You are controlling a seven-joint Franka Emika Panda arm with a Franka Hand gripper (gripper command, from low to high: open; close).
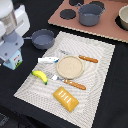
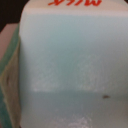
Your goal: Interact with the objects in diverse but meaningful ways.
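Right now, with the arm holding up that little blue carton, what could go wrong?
1. The gripper is down at the carton, which stands off the mat near the table's edge; a nudge might tip it or push it off.
2. The wrist view shows only the carton's face, so the arm may be judging its grip nearly blind.
3. The saucepan sits close beside the arm; a sideways swing could knock it.
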